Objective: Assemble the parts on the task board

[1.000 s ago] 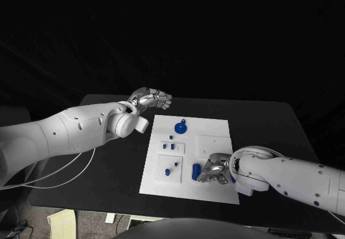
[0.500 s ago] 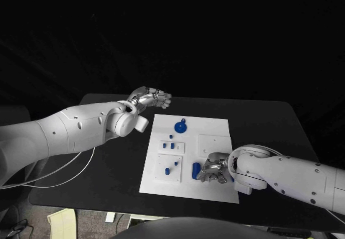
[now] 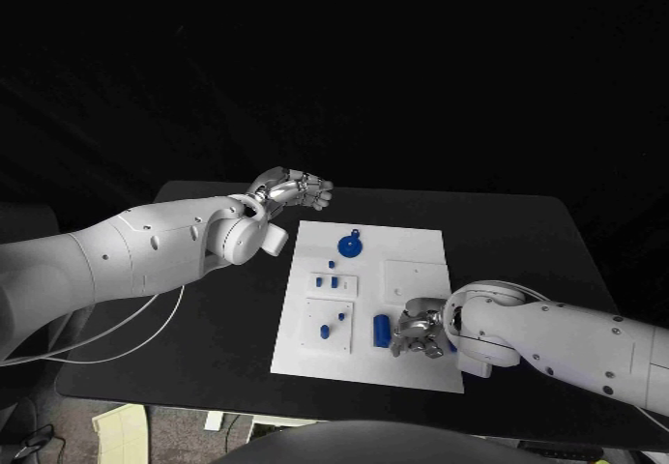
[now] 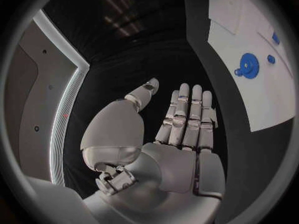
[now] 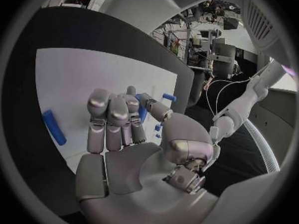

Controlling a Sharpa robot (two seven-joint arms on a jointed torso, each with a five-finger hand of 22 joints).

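From the head view, the white task board (image 3: 371,304) lies in the middle of the black table (image 3: 530,242). The left hand (image 3: 293,189) hangs above the table's far left part, off the board, with its fingers loosely curled and nothing in them. The right hand (image 3: 420,332) is low over the board's near right area, fingers bent down toward the plate; from here it is hard to tell whether they have hold of a piece. Just beside it, on its left, a blue cylinder (image 3: 381,332) lies flat on the board. Farther back a blue gear (image 3: 352,248) sits near the board's far edge, with a small blue peg (image 3: 332,265) next to it. Two short blue pegs (image 3: 327,284) stand in a small raised square, and a blue oval part (image 3: 325,333) sits in another square nearer the robot.

In the left wrist view, the left hand (image 4: 171,134) is spread flat, fingers straight and side by side, thumb out to one side, holding nothing. The task board (image 4: 249,59) shows beyond it with the blue gear (image 4: 249,64) and a small blue peg (image 4: 271,58) on it.

In the right wrist view, the right hand (image 5: 124,134) has its fingers curled inward over the task board (image 5: 93,79), and a blue cylinder lying on the board shows behind the gap between the fingers and thumb, not pinched. Another blue cylinder (image 5: 54,127) lies on the board apart from the hand. A small blue peg (image 5: 169,97) shows past the fingertips.
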